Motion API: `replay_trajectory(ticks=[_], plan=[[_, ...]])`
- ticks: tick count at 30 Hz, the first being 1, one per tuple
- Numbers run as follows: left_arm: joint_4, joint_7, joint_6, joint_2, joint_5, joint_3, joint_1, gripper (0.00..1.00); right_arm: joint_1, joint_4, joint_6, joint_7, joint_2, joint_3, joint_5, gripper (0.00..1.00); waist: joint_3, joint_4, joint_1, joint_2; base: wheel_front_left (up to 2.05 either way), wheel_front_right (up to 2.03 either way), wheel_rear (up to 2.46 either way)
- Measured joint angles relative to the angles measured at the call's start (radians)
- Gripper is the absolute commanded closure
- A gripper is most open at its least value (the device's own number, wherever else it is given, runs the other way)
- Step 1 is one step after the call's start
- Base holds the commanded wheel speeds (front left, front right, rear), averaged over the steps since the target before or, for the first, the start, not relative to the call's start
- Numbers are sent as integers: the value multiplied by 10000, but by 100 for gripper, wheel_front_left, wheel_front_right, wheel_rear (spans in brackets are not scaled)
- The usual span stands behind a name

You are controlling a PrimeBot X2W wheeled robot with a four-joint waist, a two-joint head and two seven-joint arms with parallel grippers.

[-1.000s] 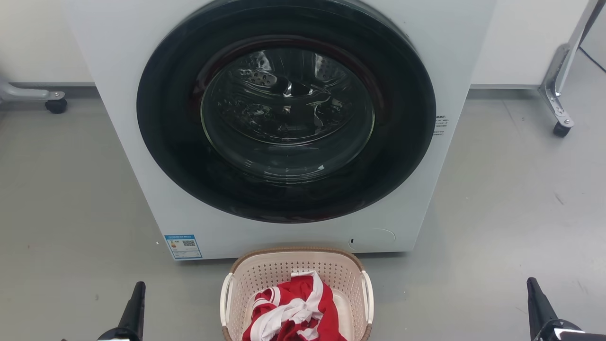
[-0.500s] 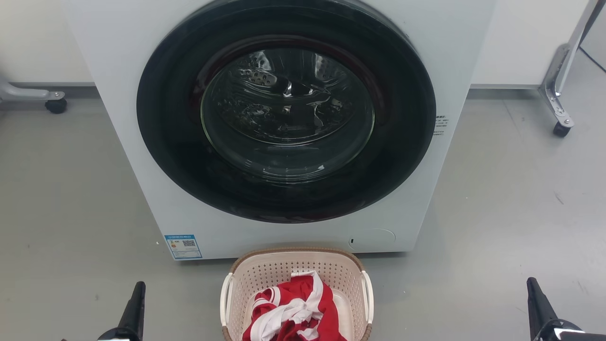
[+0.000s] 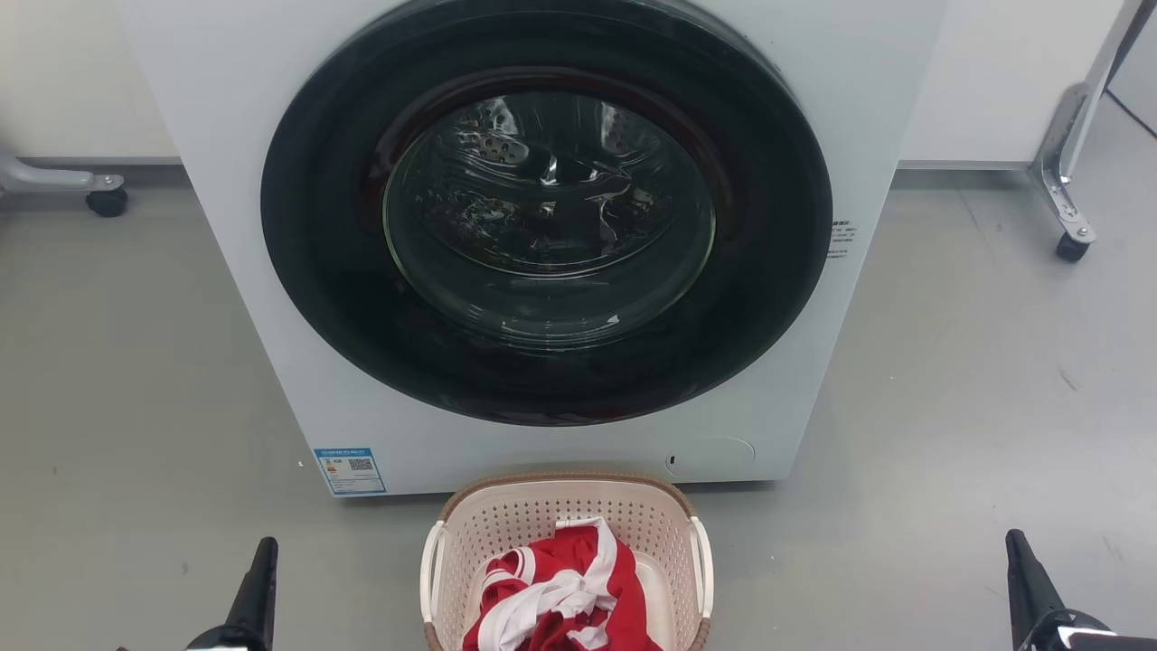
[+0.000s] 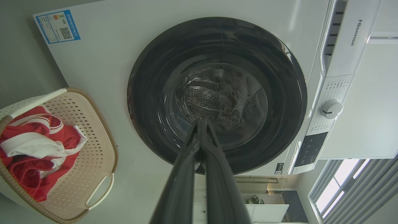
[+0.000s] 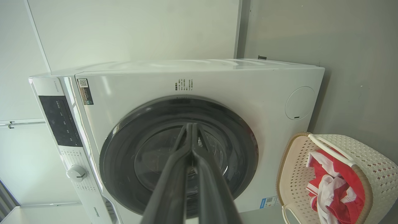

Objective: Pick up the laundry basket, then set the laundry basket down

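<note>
The laundry basket point(image 3: 542, 520) is seen at the bottom centre of the head view, set on the floor point(image 3: 126, 362) just before the washing machine point(image 3: 217, 181), a red and white garment point(image 3: 565, 601) lying in it. The left claw point(image 3: 266, 551) is held at the lower left and the right claw point(image 3: 1016, 545) at the lower right, both well apart from it. In the wrist views each is shown clenched, fingers pressed together.

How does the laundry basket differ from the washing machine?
The laundry basket is far smaller than the washing machine. Basket: cream, perforated, brown-rimmed; machine: smooth white, dark round door. Basket is open-topped, holding red-and-white cloth; machine's door is shut. Both stand on the grey floor.
</note>
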Motion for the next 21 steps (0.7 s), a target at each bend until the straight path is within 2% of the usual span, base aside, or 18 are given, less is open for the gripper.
replay_trajectory(ticks=[21], plan=[[-2, 0, 0, 0, -2, 0, 0, 100, -1, 0, 0, 0, 2, 0, 0, 100, 1, 0, 0, 0, 0, 0, 0]])
